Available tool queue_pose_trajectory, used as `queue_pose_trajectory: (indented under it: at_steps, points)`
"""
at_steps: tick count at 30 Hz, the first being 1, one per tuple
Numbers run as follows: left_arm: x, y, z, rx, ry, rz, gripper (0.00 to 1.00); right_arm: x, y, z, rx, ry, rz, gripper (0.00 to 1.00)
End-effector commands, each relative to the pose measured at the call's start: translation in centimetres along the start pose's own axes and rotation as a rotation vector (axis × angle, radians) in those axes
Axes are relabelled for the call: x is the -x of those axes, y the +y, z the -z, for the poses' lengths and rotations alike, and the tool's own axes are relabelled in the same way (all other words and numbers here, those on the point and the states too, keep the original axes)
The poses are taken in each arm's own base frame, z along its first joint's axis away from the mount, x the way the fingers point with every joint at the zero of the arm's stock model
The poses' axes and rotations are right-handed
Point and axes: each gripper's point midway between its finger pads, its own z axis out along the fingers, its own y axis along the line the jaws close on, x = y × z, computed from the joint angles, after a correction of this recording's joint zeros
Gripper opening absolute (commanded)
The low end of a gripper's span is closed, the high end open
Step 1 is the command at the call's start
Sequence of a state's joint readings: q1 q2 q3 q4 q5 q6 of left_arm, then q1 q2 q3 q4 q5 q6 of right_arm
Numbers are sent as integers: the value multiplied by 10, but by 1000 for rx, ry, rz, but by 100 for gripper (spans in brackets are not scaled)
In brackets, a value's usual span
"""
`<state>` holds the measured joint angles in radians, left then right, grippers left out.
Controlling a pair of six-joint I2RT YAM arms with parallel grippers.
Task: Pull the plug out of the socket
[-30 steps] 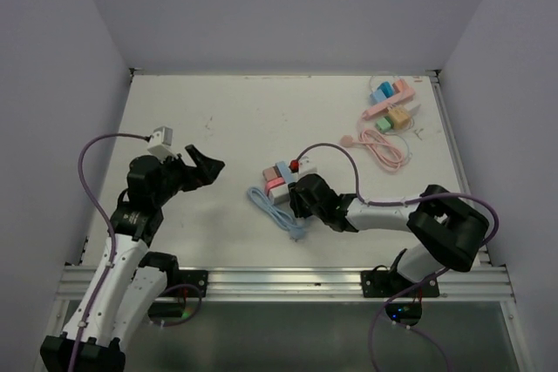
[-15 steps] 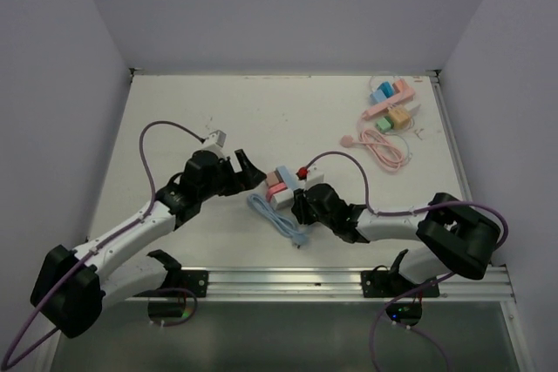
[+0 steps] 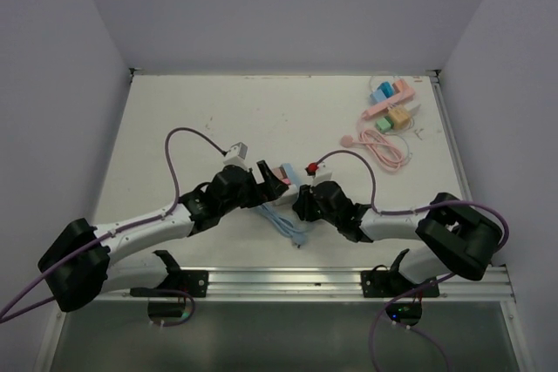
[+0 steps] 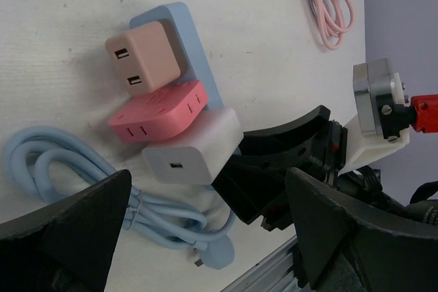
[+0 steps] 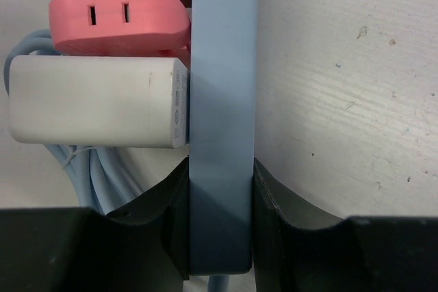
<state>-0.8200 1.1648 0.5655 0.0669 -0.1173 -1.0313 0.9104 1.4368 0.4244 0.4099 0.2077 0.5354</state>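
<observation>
A light blue power strip [image 5: 222, 100] lies on the white table with three plugs in its side: a tan one [image 4: 144, 56], a pink one [image 4: 161, 111] and a white one [image 4: 191, 152]. My right gripper [image 5: 220, 227] is shut on the strip's near end, with the white plug [image 5: 96, 104] just left of it. My left gripper [image 4: 205, 237] is open and hovers over the plugs, empty, its fingers wide apart. From above, the left gripper [image 3: 268, 182] covers part of the plugs, and the right gripper [image 3: 305, 202] sits beside it.
The strip's coiled blue cable [image 3: 288, 228] lies just in front of the strip, and its plug [image 4: 215, 254] shows in the left wrist view. A pink strip with coloured plugs and a coiled pink cable [image 3: 388, 119] lies at the back right. A metal rail [image 3: 288, 280] runs along the near edge.
My left arm has swung from the left side of the table to over the plugs, gripper still open. My right gripper has kept hold of the strip, which shifted slightly.
</observation>
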Motion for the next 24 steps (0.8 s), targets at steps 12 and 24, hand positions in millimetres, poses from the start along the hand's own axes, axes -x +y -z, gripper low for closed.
queue_pose_trajectory:
  at_steps: [12, 24]
  points:
    - [-7, -9, -27, -6, -72, 166, 99, 38, 30, -7, 221, -111, -239, 0]
    - [-1, -10, -43, 46, -129, 276, 98, 39, 25, -9, 195, -118, -232, 0]
